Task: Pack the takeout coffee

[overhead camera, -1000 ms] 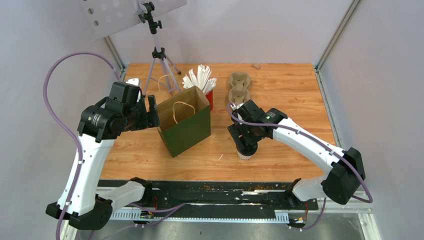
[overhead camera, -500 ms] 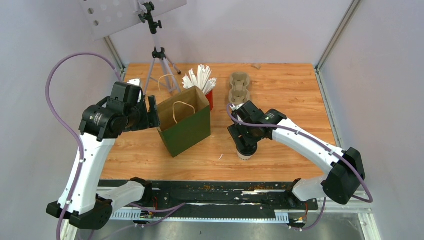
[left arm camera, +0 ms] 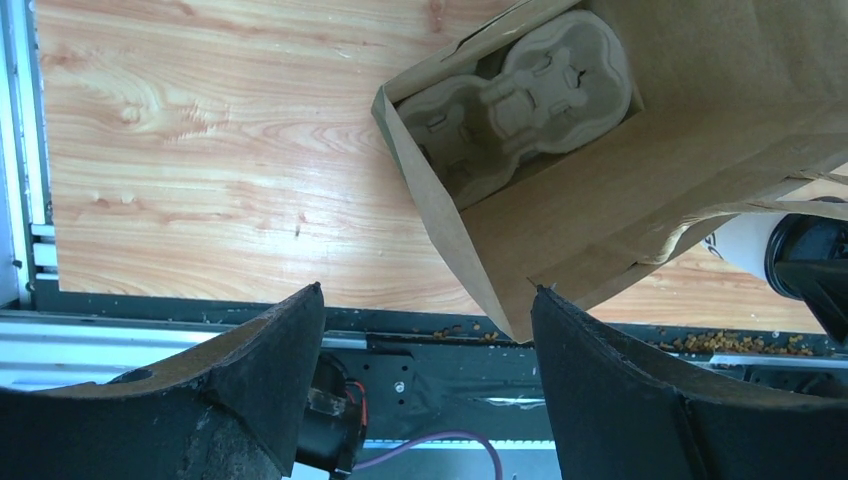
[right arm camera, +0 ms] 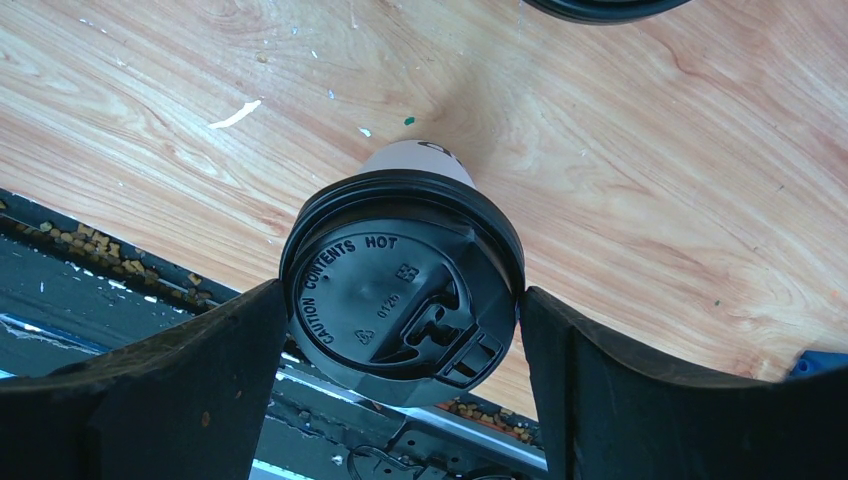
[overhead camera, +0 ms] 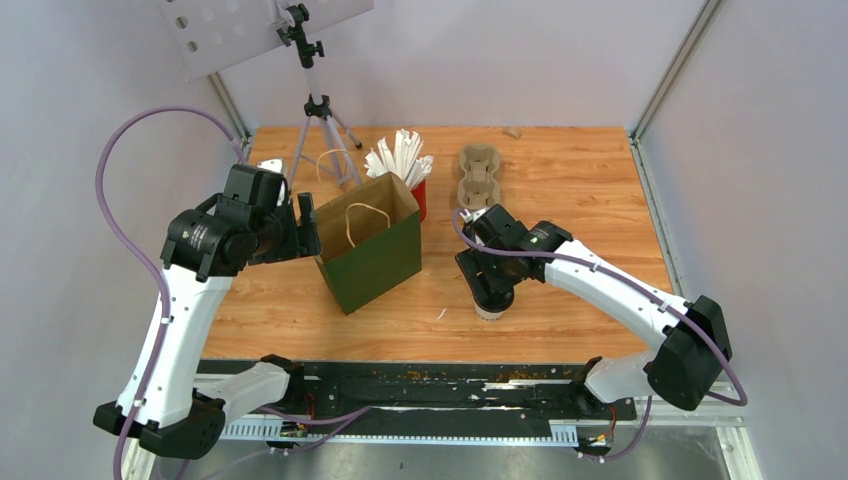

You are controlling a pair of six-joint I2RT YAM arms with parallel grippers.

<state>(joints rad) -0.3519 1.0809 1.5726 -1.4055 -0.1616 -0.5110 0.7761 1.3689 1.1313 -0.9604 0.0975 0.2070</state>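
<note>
— Between the jaws of our right end effector (right arm camera: 402,295) stands one takeout coffee cup (right arm camera: 395,270), upright on the worktop (right arm camera: 650,180), its black lid facing us. The two fingers flank the lid rim so closely that we cannot tell whether they merely bracket it or already pinch it.

— So we judge ourselves at the grasp, with this cup not yet packed. What of the left?

— Our left end effector (left arm camera: 428,292) is spread wide and holds nothing. Just ahead of it the paper bag (left arm camera: 580,200) shows its open mouth. One corner of the rim reaches in between the fingers without being clamped. Deeper in the bag lies a pulp tray (left arm camera: 520,95).

— Then the next move, as we see it, calls for a firm squeeze on the cup, a straight lift, and a carry across to the bag. There we lower the cup into a well of the tray.

— We should keep it level; too much side pressure might pop the lid.
</note>
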